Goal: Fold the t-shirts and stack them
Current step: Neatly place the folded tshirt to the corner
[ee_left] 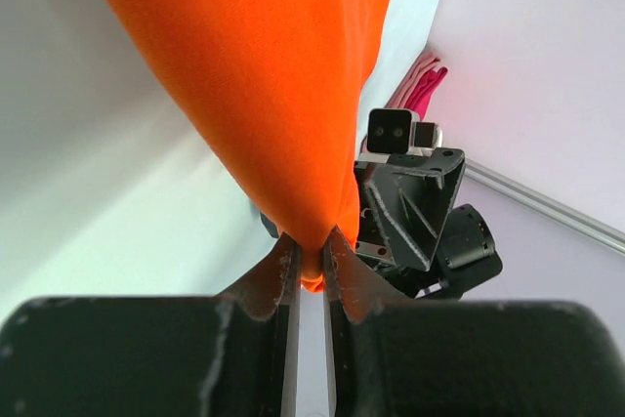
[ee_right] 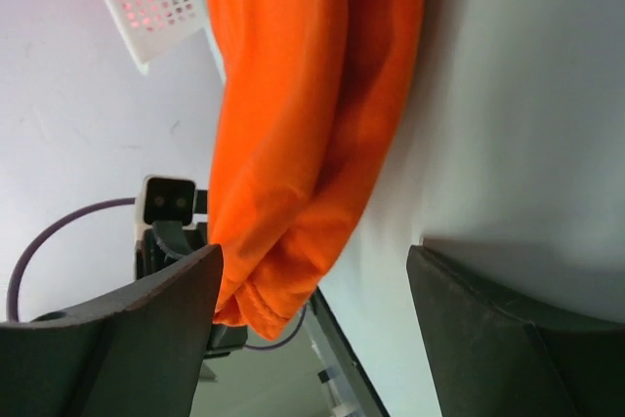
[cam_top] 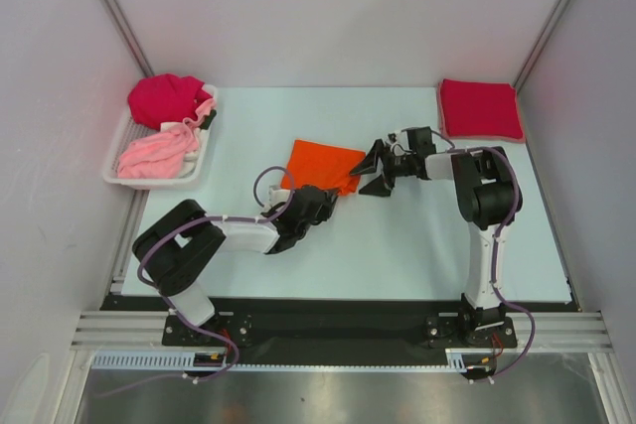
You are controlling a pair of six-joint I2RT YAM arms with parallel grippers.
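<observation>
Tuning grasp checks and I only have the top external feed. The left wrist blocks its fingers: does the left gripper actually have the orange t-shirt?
Observer: Yes. The left wrist view shows the left gripper shut on a bunched edge of the orange t-shirt.
Operator: Right one gripping too?
Observer: No. The right wrist view shows the right gripper open wide, clamping nothing; the shirt's corner lies close to one finger.
Operator: Deep pinch on the left?
Observer: Shallow: only a narrow fold sits between the fingertips.
</observation>
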